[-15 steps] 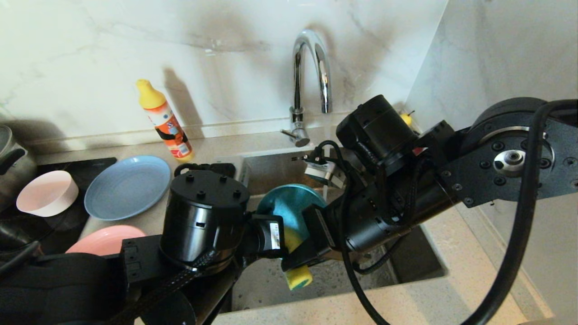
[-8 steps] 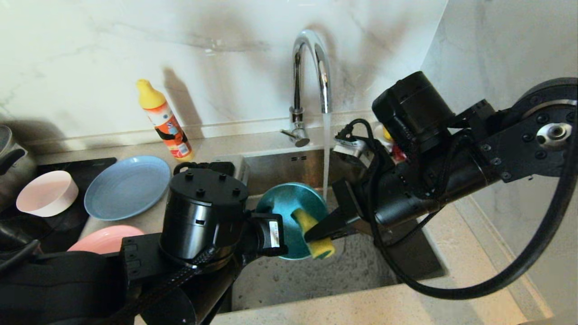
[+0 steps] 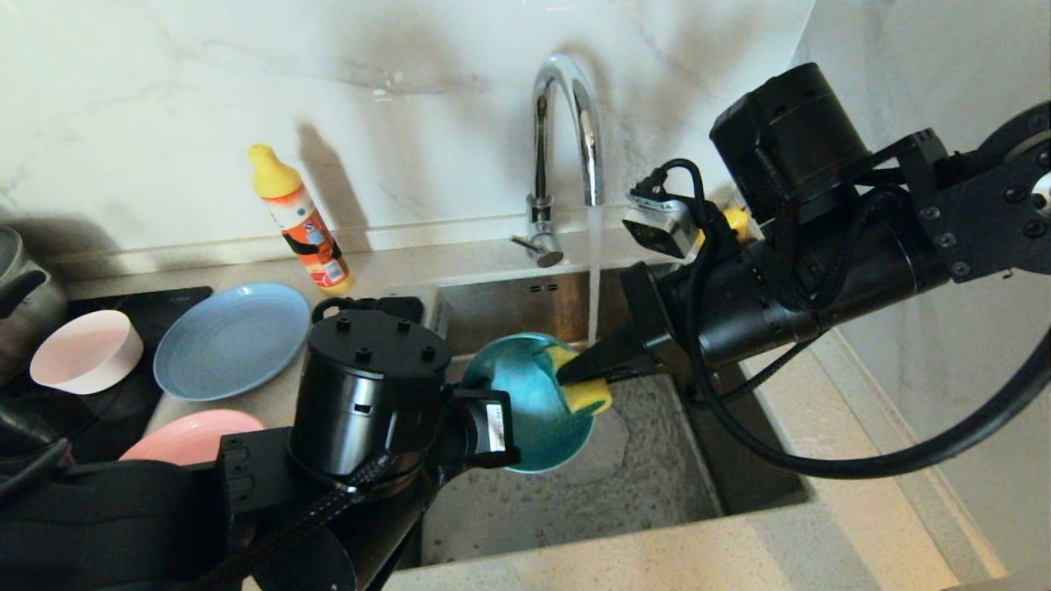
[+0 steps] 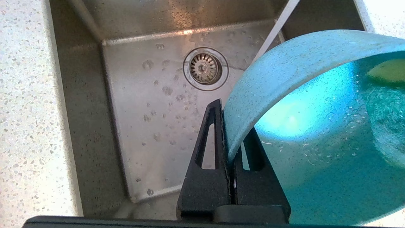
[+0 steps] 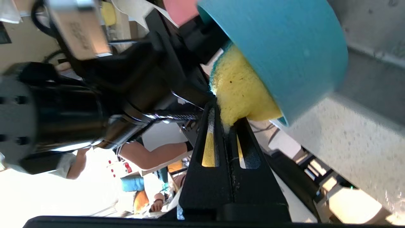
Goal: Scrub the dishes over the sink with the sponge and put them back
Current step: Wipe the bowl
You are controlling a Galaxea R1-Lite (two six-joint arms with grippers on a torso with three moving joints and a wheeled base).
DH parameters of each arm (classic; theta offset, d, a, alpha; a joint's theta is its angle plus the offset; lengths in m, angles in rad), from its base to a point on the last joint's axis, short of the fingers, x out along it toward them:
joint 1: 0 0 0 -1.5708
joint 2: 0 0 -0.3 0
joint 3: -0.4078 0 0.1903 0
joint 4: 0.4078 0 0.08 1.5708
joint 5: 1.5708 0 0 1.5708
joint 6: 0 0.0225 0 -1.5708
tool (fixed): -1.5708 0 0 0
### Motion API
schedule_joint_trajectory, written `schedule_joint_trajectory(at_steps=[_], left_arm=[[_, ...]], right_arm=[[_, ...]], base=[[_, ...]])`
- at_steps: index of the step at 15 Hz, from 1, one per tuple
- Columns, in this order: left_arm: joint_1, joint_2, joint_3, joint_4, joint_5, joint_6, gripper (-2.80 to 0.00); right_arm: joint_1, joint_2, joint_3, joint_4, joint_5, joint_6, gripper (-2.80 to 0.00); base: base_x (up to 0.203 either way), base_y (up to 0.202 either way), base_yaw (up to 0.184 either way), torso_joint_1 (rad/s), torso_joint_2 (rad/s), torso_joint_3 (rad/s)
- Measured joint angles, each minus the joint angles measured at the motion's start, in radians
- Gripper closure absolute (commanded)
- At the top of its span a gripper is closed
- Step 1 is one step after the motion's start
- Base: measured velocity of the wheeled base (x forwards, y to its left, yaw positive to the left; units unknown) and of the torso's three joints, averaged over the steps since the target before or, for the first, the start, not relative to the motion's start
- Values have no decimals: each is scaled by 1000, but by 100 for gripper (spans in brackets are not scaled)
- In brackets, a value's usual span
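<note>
Over the sink [image 3: 649, 484] my left gripper [image 4: 229, 126] is shut on the rim of the teal bowl [image 3: 521, 402], which is tilted with its opening facing up towards my head camera. My right gripper [image 3: 568, 377] is shut on the yellow sponge [image 3: 587, 392] and presses it against the bowl's upper right rim, partly inside. In the right wrist view the sponge [image 5: 240, 91] bulges between the fingertips and the bowl's wall [image 5: 284, 47]. The grey-blue plate [image 3: 231, 339], the pink plate [image 3: 193, 435] and the pale bowl [image 3: 84, 351] sit on the counter to the left.
Water [image 3: 594, 271] runs from the chrome faucet [image 3: 566, 123] just behind the bowl. The drain strainer [image 4: 205, 67] lies in the wet basin floor. A soap bottle [image 3: 300, 220] stands by the wall, and a steel pot [image 3: 16, 287] is at the far left.
My right gripper has carried the sponge up and to the right, from below the bowl's lower edge to its upper right rim. The left gripper and bowl have stayed put.
</note>
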Motion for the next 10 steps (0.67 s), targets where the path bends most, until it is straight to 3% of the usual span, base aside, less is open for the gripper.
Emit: schedule_joint_trajectory(at_steps=[10], left_arm=[[3,-20,4,1,-2,-6,0]], right_arm=[[82,85,15,8,2,2,0]], base=[[0,0,0,0,0,0]])
